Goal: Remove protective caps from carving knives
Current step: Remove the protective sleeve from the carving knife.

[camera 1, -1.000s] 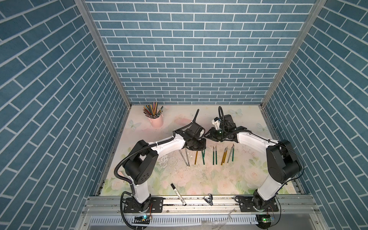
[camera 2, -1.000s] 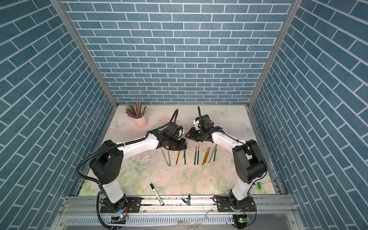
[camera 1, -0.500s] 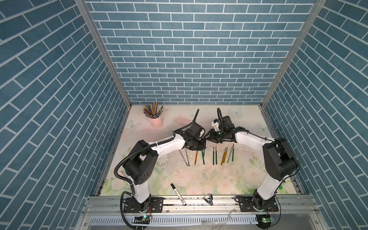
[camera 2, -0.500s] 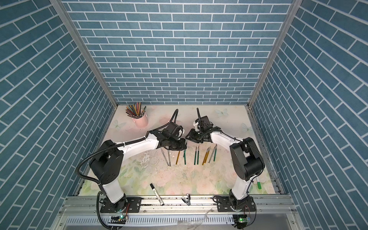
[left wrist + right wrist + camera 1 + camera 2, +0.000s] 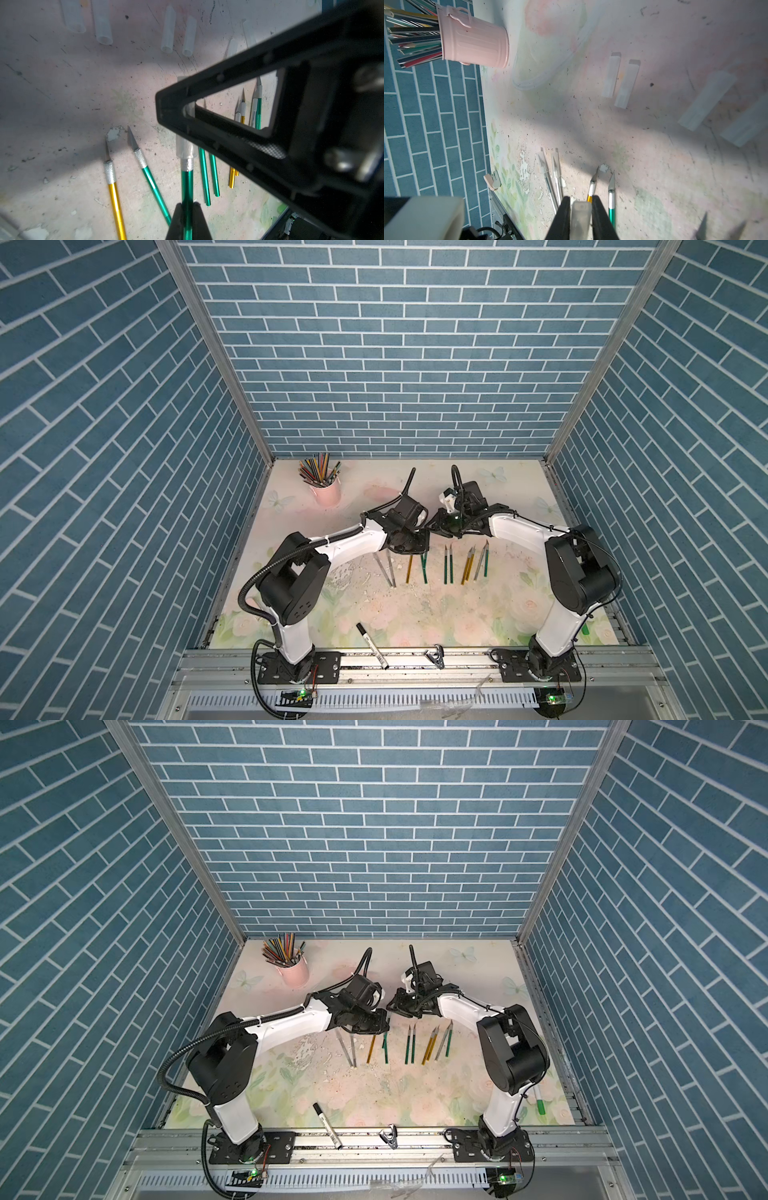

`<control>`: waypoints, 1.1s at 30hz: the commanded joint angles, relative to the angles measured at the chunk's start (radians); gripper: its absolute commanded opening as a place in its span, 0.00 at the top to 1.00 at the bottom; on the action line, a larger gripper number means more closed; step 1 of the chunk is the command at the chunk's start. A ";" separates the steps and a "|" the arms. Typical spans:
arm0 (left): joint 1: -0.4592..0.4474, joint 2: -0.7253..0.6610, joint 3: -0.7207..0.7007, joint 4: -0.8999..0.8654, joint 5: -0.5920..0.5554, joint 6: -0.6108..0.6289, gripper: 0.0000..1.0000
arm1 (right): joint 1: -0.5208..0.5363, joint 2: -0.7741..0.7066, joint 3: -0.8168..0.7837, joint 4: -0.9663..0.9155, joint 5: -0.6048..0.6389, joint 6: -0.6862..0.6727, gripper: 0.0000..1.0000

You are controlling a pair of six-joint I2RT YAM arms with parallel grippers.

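Observation:
My left gripper is shut on the handle of a green carving knife, held above the table. Its blade end wears a translucent protective cap. My right gripper is shut on that cap; its black finger hides the cap's far end. In both top views the two grippers meet tip to tip mid-table. Several bare knives lie in a row, and two silver ones wear caps. Several loose caps lie beyond.
A pink cup of coloured pencils stands at the back left. A marker pen and a black clip lie at the front rail. A green-capped pen lies by the right arm's base. A clear tube loop lies near the cup.
My right gripper has moved left to meet the left gripper and its jaws have narrowed onto the cap. The left arm has held still with the knife.

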 commanded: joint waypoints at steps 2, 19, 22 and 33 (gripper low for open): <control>0.004 -0.002 0.021 -0.016 -0.011 0.012 1.00 | 0.007 0.010 0.022 -0.001 -0.011 0.029 0.80; 0.003 -0.022 -0.007 -0.072 -0.058 0.032 1.00 | -0.056 0.023 0.082 0.020 -0.044 0.030 0.92; 0.001 -0.032 -0.024 -0.083 -0.075 0.033 1.00 | -0.081 0.038 0.121 0.013 -0.044 0.026 0.93; 0.000 -0.054 -0.041 -0.090 -0.085 0.033 1.00 | -0.148 0.101 0.253 -0.043 -0.029 -0.008 0.93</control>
